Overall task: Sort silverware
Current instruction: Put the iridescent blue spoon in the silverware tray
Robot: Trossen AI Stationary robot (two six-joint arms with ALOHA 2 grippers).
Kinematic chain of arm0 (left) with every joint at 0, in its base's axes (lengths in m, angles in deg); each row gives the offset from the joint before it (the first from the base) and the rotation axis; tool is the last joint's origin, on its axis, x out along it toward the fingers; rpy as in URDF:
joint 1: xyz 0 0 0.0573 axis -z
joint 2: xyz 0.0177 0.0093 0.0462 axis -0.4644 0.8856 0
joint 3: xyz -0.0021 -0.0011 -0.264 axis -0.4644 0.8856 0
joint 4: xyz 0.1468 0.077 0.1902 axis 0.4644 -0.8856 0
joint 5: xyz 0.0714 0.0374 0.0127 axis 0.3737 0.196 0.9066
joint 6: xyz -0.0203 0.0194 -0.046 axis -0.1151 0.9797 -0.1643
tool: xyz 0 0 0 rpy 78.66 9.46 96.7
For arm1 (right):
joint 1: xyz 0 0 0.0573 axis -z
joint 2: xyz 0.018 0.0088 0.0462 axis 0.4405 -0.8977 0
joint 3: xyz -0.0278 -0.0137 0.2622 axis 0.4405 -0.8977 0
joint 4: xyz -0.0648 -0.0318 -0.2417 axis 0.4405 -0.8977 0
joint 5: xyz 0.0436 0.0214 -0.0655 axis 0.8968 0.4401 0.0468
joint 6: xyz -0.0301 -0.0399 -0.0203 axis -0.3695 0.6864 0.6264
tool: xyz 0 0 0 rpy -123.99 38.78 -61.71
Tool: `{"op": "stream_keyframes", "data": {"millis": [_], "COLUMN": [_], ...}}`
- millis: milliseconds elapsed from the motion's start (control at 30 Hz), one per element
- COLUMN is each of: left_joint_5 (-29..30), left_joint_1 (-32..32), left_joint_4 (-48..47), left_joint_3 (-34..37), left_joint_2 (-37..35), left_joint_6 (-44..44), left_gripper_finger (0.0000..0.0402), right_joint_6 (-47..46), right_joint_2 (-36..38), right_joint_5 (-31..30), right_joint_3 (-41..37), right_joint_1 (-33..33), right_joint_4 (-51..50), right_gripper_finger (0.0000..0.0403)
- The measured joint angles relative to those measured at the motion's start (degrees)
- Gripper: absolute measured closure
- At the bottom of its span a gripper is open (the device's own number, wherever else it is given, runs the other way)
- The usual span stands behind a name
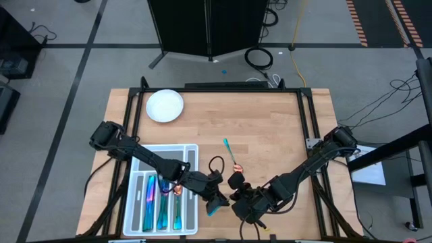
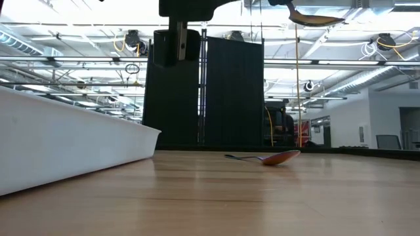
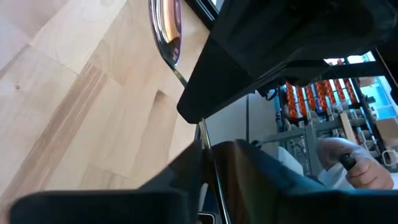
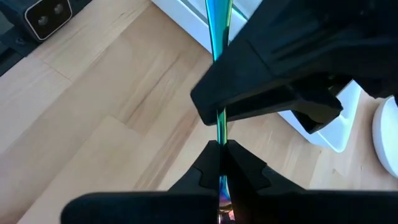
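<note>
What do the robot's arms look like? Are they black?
Yes. Both arms are black and thin with chunky joints, the left arm and the right arm. Each ends in a blocky black gripper, left and right, with two flat wedge-shaped fingers. A black cable loops above the left gripper.

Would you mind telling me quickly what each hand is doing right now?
Left hand: closing on the held utensil, beside the tray.
Right hand: closed on the same utensil, lower on its handle.
</note>
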Motion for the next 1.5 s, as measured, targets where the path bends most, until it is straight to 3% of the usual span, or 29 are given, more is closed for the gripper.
{"op": "stream_keyframes", "data": {"millis": [167, 600, 833, 1000, 1133, 1300, 1500], "left_joint_5": [0.0, 3.7, 5.1, 14.3, 22.4, 35.1, 52.1], "left_joint_1": [0.0, -0.1, -2.9, -2.8, 0.7, 8.1, 18.0], "left_joint_4": [-0.7, -2.4, -7.6, -19.1, -30.7, -42.8, -55.2], "left_joint_3": [0.1, 0.0, 0.0, 0.0, 0.0, 0.0, 0.0], "left_joint_2": [0.1, 0.1, -2.0, -7.6, -12.7, -18.5, -20.5], "left_joint_6": [1.3, 1.3, 1.3, 0.9, -4.0, -15.6, -34.6], "left_gripper_finger": [0.0388, 0.0398, 0.0399, 0.04, 0.04, 0.04, 0.04], "right_joint_6": [-1.2, -2.0, -17.4, -23.8, -25.0, -26.4, -26.1], "right_joint_2": [0.0, 1.5, 9.0, 13.0, 14.2, 14.3, 14.3], "right_joint_5": [0.2, -0.3, -0.2, -2.2, -11.4, -23.2, -24.5], "right_joint_3": [0.0, 0.2, 1.8, 0.6, -2.5, -5.5, -8.1], "right_joint_1": [-0.1, -0.6, -4.0, -10.1, -16.3, -21.2, -22.7], "right_joint_4": [0.4, -1.7, -10.9, -11.3, -9.6, -6.9, 0.8], "right_gripper_finger": [0.04, 0.033, 0.0321, 0.0328, 0.0335, 0.0343, 0.0344]}}
